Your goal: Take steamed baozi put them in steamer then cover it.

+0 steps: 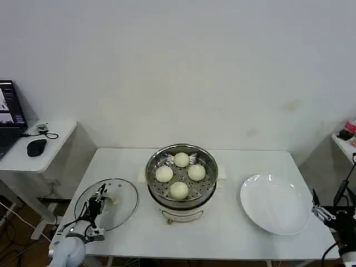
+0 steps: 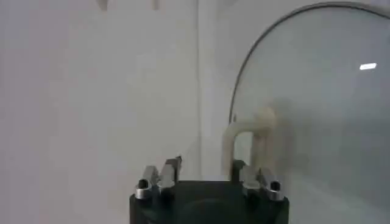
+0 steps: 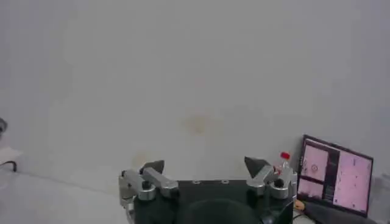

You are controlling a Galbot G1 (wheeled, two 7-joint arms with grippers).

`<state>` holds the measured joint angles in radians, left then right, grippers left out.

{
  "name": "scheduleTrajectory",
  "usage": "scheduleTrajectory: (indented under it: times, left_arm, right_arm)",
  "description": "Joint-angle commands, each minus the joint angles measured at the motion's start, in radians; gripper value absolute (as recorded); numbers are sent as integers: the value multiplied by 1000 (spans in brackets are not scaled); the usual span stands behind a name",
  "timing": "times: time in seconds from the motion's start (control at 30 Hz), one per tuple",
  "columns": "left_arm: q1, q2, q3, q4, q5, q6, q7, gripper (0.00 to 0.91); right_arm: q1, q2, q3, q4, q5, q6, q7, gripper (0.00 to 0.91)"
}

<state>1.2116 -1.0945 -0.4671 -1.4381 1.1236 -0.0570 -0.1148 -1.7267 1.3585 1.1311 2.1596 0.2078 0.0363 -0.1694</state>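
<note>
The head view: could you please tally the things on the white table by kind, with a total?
Steamed baozi: 4, all on the perforated tray inside the steamer
Steamer: 1
Glass lid: 1, lying flat left of the steamer, with the left gripper over it
White plate: 1, bare
Total: 7

A lab or test room set up as a mock kitchen: a plain white rectangular worktop (image 1: 233,233) against a bare white wall (image 1: 178,67), a white side desk (image 1: 33,161) with a black computer mouse (image 1: 36,147), a lit laptop screen (image 1: 10,111), and loose cables.
</note>
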Motion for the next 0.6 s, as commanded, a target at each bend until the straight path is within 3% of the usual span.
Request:
scheduleTrajectory:
  times: [0.03,0.27,0.5,0.6]
  left_arm:
    - [27,-10,-21,-30,4,-4,-63,0]
    - [109,-21,-85,-189,15,31,-116,0]
    - [142,22,-127,-411,-83,186,-13,0]
    - [131,45,-122,-467,-150,252,17,0]
  right_arm:
    - [1,-2,-1,2,2,1,0,907]
    - [10,-10,-10,-8,6,-2,-4,907]
    - [11,-28,-49,-50,16,-15,-36,907]
    - [14,-39,-72,-56,62,-54,-62,907]
